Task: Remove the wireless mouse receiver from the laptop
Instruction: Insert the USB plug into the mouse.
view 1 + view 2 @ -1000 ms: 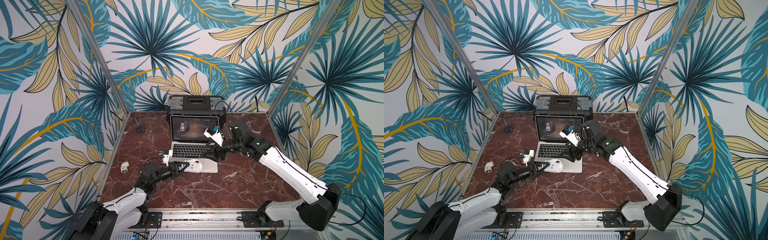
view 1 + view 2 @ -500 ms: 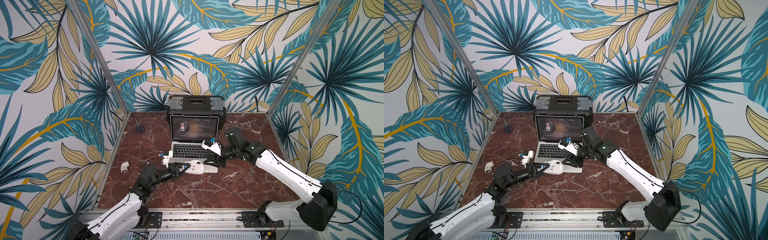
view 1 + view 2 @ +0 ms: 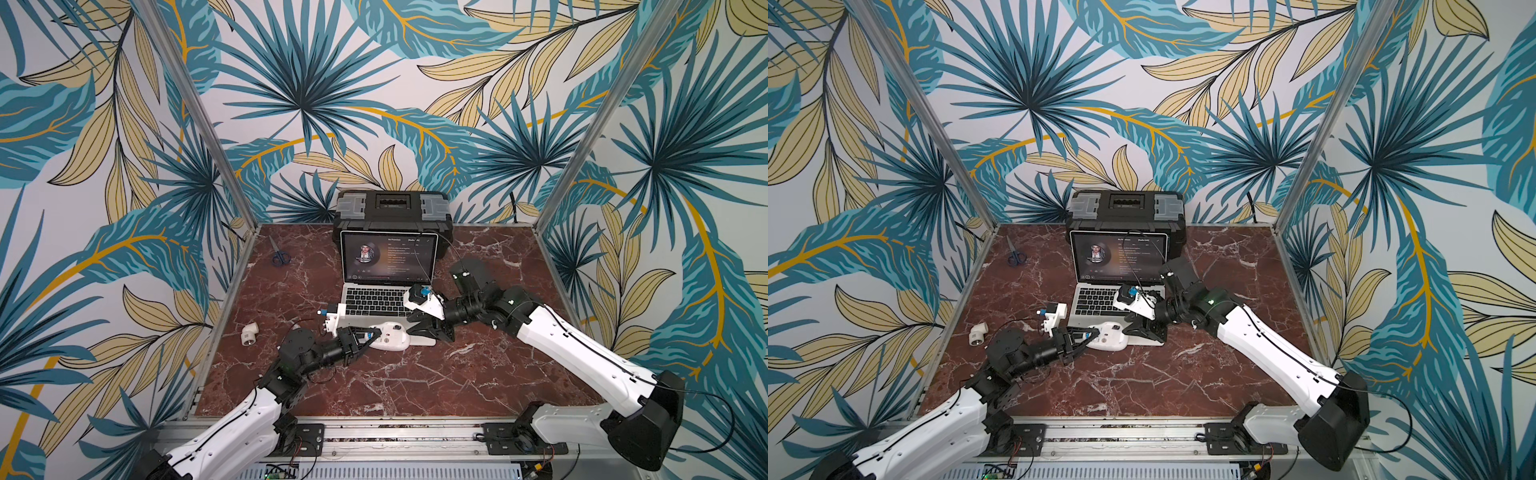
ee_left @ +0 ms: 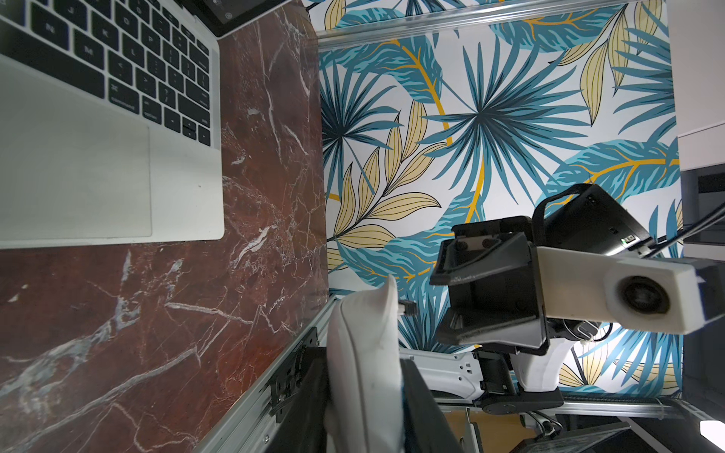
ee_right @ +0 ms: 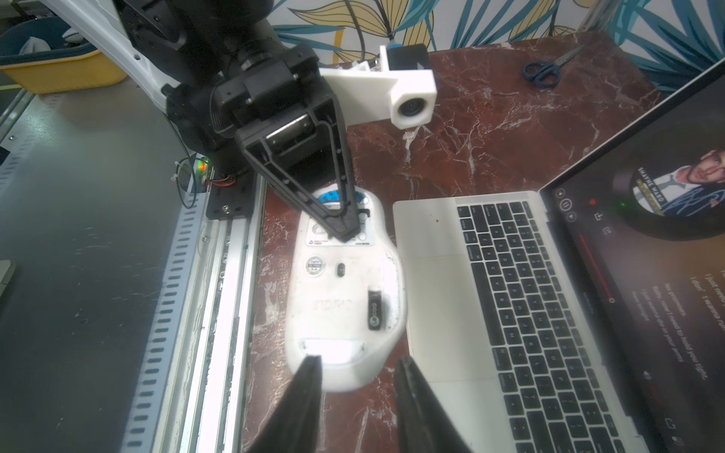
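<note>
While L gripper (image 3: 375,333) pinches wireless mouse (image 3: 394,336), R gripper (image 5: 357,362) spread at its free end.

The red-brown marbled bench (image 3: 374,382) carries an open laptop (image 3: 376,303) toward the back, a black toolbox (image 3: 392,208) just behind its screen, blue-handled scissors (image 3: 280,255) far left, and a white elbow fitting (image 3: 249,333) near the left edge.

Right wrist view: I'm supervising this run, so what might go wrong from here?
The jaws of the right gripper straddle one end of the wireless mouse, not the black receiver in its underside; closing could pinch the shell instead.
The left gripper holds the mouse only by its far end, so a pull might twist it loose.
</note>
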Available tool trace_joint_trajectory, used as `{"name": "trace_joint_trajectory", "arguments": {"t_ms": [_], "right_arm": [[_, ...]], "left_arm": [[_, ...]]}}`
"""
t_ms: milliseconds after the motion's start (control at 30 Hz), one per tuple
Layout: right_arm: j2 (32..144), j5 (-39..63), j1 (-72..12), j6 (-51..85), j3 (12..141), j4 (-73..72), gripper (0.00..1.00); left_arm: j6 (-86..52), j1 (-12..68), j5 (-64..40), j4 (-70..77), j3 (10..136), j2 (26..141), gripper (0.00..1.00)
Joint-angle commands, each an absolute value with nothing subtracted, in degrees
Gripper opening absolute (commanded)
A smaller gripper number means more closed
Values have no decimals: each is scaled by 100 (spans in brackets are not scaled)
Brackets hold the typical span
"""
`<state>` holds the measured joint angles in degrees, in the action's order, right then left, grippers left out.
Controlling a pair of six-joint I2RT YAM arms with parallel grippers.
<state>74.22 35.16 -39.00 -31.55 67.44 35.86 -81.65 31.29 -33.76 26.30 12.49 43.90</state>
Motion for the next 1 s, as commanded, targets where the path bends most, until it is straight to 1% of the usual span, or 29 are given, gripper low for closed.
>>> {"name": "trace_joint_trajectory", "arguments": {"t_ms": [0, 167, 233, 333, 500, 567, 600, 800, 967], "right_arm": [[7626, 3490, -3997, -3188, 6814, 3614, 30], [7685, 3423, -4008, -3085, 6737, 3279, 30], [7675, 3327, -4008, -3029, 6693, 3144, 37], [7726, 3322, -4010, -3061, 6653, 3090, 39], [7894, 3531, -4008, -3059, 6699, 3104, 47], [7931, 3557, -4011, -3084, 6686, 3118, 47], [7953, 3551, -4008, -3085, 6697, 3133, 46], [8058, 3582, -4008, -3128, 6706, 3226, 31], [8068, 3593, -4011, -3164, 6697, 3237, 23]], "left_arm": [[-8152, 3191, -3365, 2972, 1622, 4420, 0], [-8124, 3217, -3347, 3012, 1635, 4390, 0], [-8121, 3230, -3322, 3032, 1626, 4380, 0], [-8121, 3239, -3317, 3062, 1617, 4386, 0], [-8086, 3248, -3313, 3135, 1626, 4411, 0], [-8095, 3243, -3311, 3142, 1618, 4412, 0], [-8103, 3243, -3313, 3148, 1617, 4410, 0], [-8086, 3244, -3287, 3170, 1608, 4429, 0], [-8068, 3244, -3263, 3191, 1600, 4447, 0]]}}
